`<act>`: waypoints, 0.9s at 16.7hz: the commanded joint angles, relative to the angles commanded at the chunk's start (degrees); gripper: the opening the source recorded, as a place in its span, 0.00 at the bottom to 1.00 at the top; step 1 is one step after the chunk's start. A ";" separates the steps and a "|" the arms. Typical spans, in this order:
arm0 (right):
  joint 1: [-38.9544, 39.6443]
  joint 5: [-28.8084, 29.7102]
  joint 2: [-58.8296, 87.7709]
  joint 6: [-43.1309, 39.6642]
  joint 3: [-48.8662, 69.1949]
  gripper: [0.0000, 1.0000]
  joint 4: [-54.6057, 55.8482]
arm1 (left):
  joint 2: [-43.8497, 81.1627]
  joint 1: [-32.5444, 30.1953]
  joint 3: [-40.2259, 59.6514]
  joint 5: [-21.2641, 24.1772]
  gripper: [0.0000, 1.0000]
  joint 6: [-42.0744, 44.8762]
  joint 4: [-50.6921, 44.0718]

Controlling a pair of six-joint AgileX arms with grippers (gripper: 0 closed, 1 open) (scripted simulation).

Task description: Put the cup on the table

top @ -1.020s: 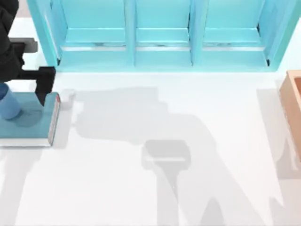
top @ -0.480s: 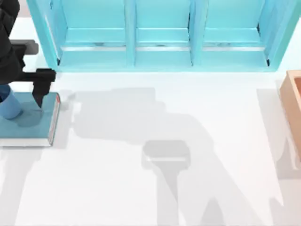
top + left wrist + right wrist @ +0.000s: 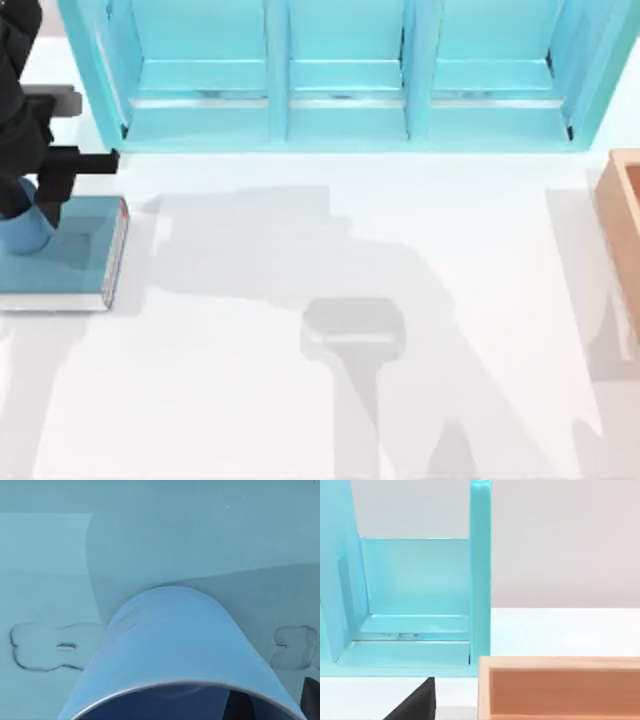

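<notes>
The blue cup [image 3: 20,233] stands upright on a teal book [image 3: 80,262] at the far left of the white table [image 3: 200,400]. My left gripper [image 3: 25,205] reaches down over the cup, and its dark right finger [image 3: 50,195] presses against the cup's right side. The other finger is inside the cup's mouth. In the left wrist view the cup [image 3: 175,650] rises close up from the book cover [image 3: 50,555], with a dark fingertip [image 3: 312,700] beside its rim. A dark part of my right gripper [image 3: 415,705] shows in the right wrist view, near a wooden box.
A light-blue cabinet [image 3: 340,80] with open compartments runs along the back edge. A tan wooden box [image 3: 622,220] sits at the right edge and appears close up as the box [image 3: 560,690] in the right wrist view. Arm shadows lie across the middle of the table.
The left gripper's right finger has slid left across the book until it meets the cup's side. The cup has shifted slightly right, and the book has not moved.
</notes>
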 joint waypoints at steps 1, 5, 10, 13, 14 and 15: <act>0.00 0.00 0.00 0.00 0.00 1.00 0.00 | 0.00 0.00 0.00 0.00 0.02 0.00 0.00; 0.00 0.00 0.00 0.00 0.00 1.00 0.00 | 0.00 0.00 0.00 0.00 0.00 0.00 0.00; 0.00 0.00 0.00 0.00 0.00 1.00 0.00 | -0.08 0.01 0.03 0.02 0.00 0.02 -0.01; 0.00 0.00 0.00 0.00 0.00 1.00 0.00 | -0.29 -0.02 2.24 0.01 0.00 -0.01 -2.32; 0.00 0.00 0.00 0.00 0.00 1.00 0.00 | -0.52 -0.03 3.90 0.02 0.00 -0.02 -4.05; 0.00 0.00 0.00 0.00 0.00 1.00 0.00 | -0.64 -0.04 5.26 0.01 0.00 -0.03 -6.27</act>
